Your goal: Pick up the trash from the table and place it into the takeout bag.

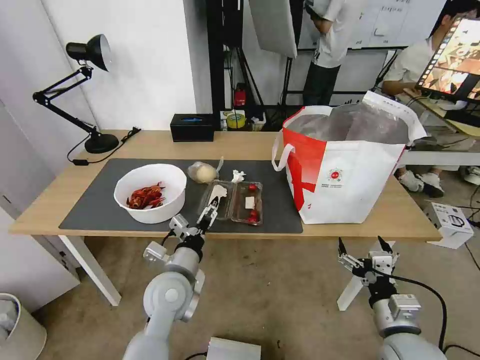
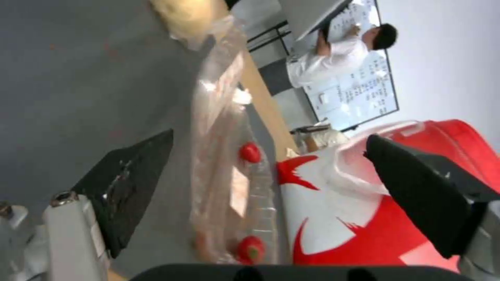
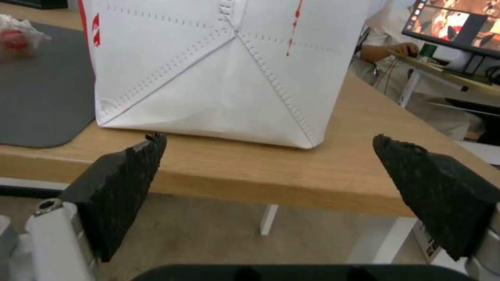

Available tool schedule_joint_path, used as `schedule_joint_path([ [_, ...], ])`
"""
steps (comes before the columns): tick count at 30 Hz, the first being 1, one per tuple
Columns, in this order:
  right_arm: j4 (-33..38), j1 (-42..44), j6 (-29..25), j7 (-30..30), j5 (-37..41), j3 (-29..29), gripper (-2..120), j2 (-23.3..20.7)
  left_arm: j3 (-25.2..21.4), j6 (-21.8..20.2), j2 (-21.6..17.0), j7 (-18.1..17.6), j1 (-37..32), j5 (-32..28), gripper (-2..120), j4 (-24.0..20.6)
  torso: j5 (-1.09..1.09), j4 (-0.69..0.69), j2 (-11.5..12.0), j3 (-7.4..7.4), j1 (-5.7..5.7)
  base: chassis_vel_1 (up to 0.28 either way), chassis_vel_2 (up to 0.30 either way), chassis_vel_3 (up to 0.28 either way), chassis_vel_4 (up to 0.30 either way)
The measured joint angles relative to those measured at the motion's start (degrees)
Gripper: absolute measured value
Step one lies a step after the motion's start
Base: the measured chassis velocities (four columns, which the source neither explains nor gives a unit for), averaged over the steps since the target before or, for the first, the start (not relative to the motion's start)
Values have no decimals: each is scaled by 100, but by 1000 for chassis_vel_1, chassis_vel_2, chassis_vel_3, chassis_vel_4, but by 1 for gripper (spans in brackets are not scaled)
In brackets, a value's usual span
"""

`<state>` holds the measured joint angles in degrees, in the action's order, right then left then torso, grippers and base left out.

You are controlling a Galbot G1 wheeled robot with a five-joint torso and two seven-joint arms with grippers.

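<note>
On the dark grey mat of the table lie the trash items: a white bowl of red crayfish shells, a clear bag with a pale bun, a small crumpled tissue and a clear clamshell tray with red bits. My left gripper is open at the tray's near left edge; the left wrist view shows the tray between its spread fingers. The takeout bag stands open on the right. My right gripper hangs open just in front of the table's front edge, facing the takeout bag.
A black desk lamp stands at the back left and a black tissue box at the back middle. People, a monitor and a side desk are behind on the right. A white box sits on the floor.
</note>
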<state>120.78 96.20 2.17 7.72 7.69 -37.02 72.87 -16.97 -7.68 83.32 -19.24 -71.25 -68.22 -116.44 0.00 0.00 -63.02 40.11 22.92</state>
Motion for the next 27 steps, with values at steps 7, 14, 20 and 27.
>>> schedule_joint_path([
  [7,7,20,-14,-2,-2,-10,100,0,135,0,9,146,106,239,100,-4,1,0,0,0,0,0,0,0,0],
  [14,50,38,-16,-7,-12,-11,100,-9,329,-19,-76,473,259,793,100,73,0,0,0,0,0,0,0,0,0],
  [20,83,52,-18,-17,-15,-2,100,3,430,-66,-163,718,278,1138,91,152,0,0,0,0,0,0,0,0,0],
  [27,94,56,-23,-21,-21,13,100,16,490,-77,-203,953,207,1345,72,77,0,0,0,0,0,0,0,0,0],
])
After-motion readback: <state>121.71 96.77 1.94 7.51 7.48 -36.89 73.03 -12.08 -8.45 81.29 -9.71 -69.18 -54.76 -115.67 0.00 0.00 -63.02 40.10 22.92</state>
